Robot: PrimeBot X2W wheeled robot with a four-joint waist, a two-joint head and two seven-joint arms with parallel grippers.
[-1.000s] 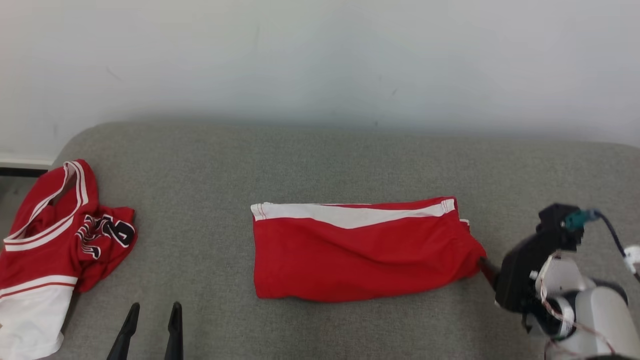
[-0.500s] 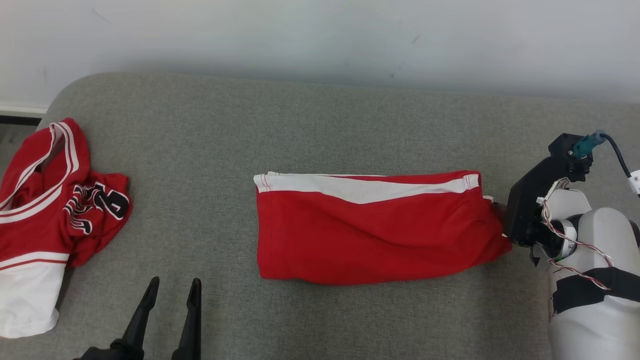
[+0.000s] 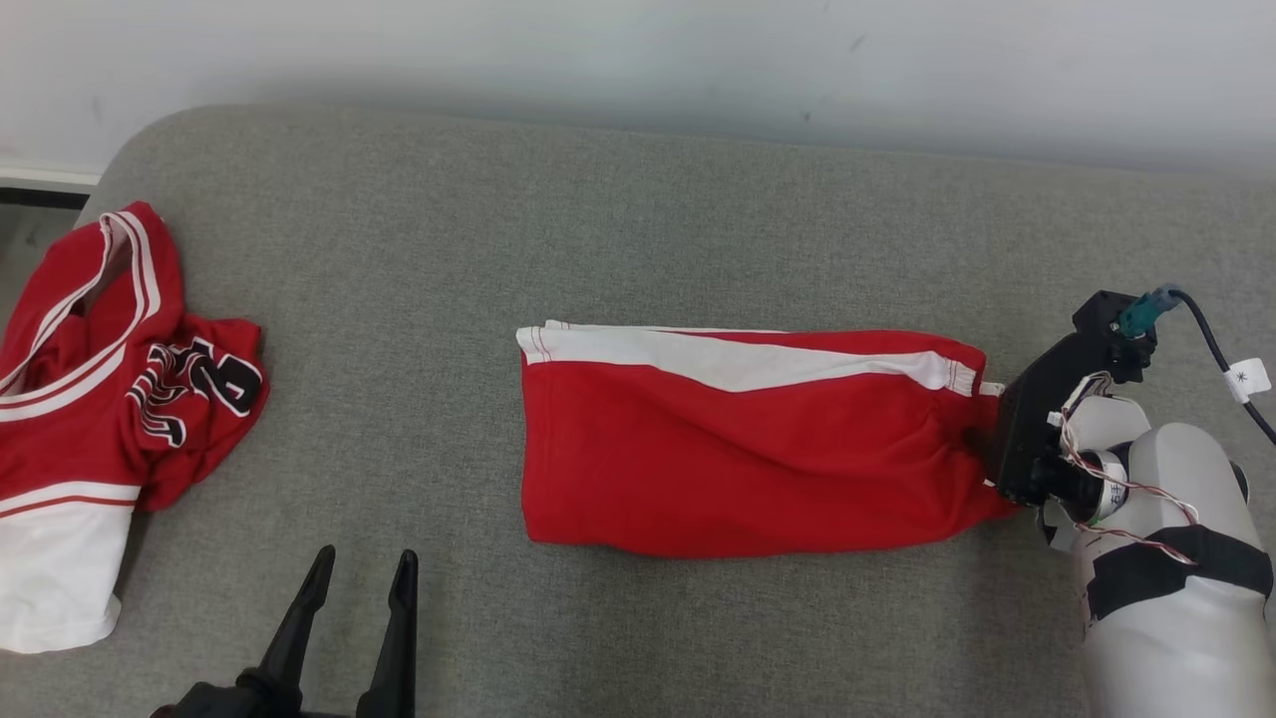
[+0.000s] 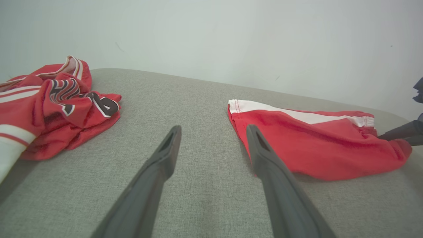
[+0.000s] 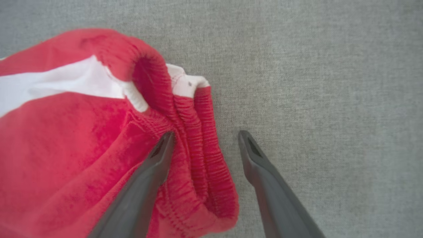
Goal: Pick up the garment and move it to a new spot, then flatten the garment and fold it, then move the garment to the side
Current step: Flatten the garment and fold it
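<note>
The garment, red shorts [image 3: 748, 449] with a white side stripe, lies folded flat in the middle of the grey padded surface [image 3: 399, 279]. My right gripper [image 5: 206, 135] is open at the shorts' right end. One finger rests on the red cloth [image 5: 82, 142] and the other on bare grey fabric, so the ribbed waistband lies between them, unpinched. In the head view its black wrist housing [image 3: 1042, 424] covers that end. My left gripper [image 3: 365, 556] stands open and empty near the front edge, left of the shorts [image 4: 317, 145], apart from them.
A crumpled red and white jersey [image 3: 110, 399] with black lettering lies at the far left, reaching the surface's rounded left edge. A pale wall [image 3: 598, 50] runs behind the surface. Bare grey fabric lies between the jersey [image 4: 49, 105] and the shorts.
The head camera has tilted down, shifting the whole picture. My right gripper has come from the shorts' lower right corner onto their waistband end. The left gripper stays open.
</note>
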